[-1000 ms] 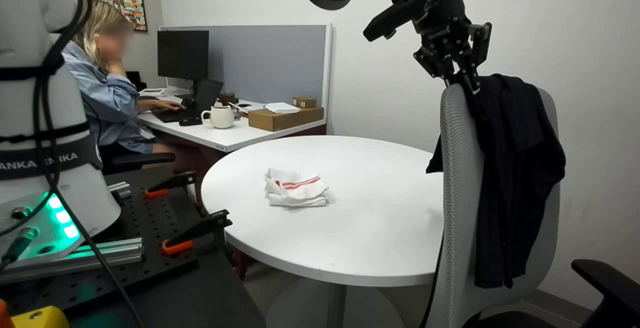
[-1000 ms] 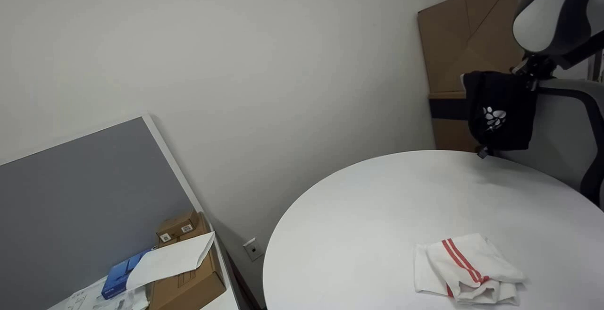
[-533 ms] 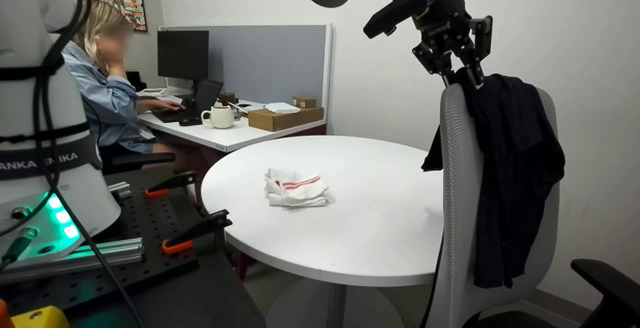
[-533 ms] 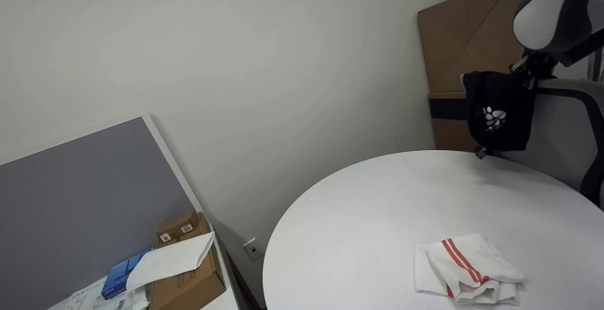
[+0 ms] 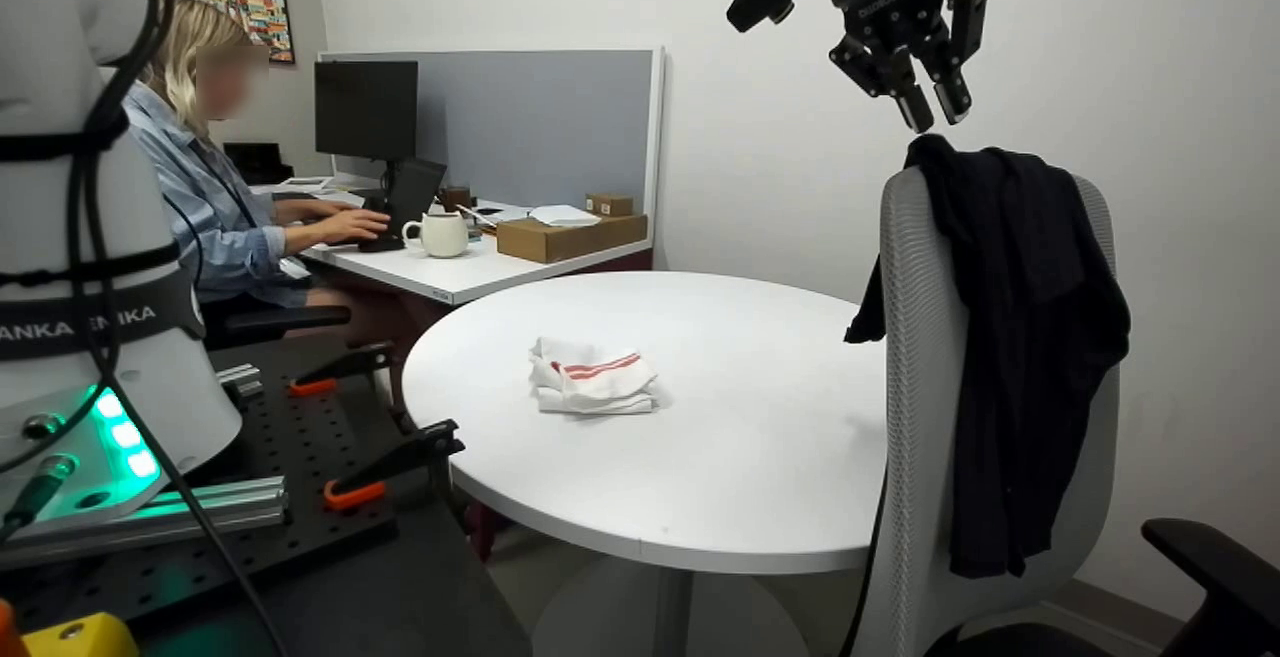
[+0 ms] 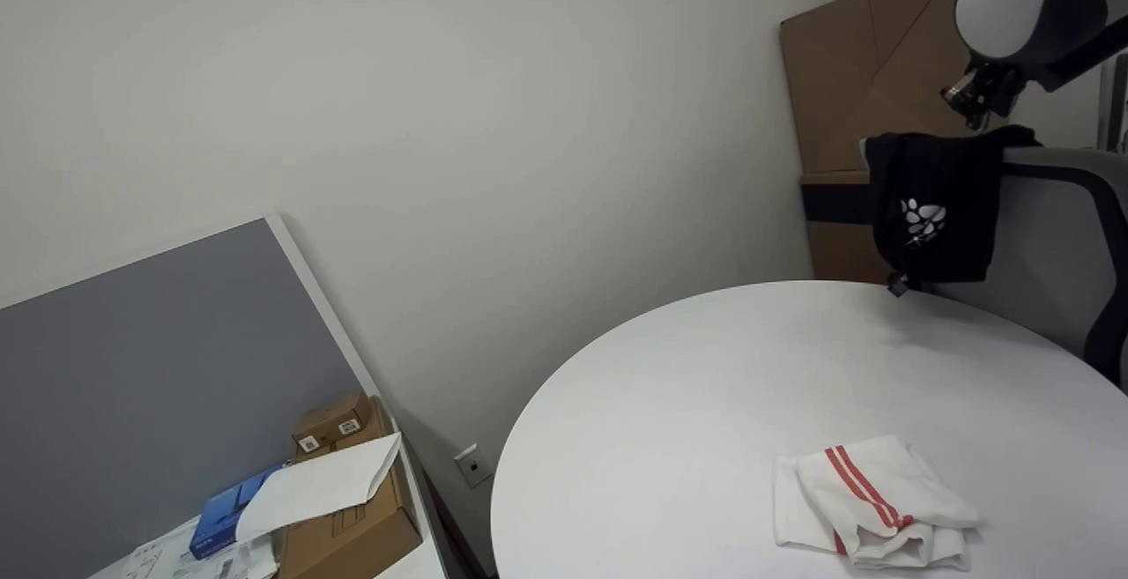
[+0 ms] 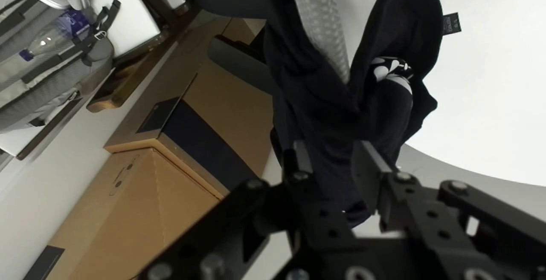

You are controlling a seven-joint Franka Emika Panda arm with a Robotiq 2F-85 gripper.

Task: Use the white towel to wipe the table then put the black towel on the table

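The tool (image 5: 938,119), parted and empty, hangs just above the black towel (image 5: 1030,337), draped over the chair (image 5: 912,357), likely held by its own weight. The white towel (image 5: 593,384) lies folded on the table (image 5: 740,447), presumably leaving the tool free.

The arm (image 5: 35,207) is mostly white, its cables (image 5: 92,202) and claw (image 5: 935,109) black.

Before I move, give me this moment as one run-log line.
gripper: above black towel, jaws parted, empty | black towel: draped over chair back | white towel: folded, on table | pending: black towel onto table
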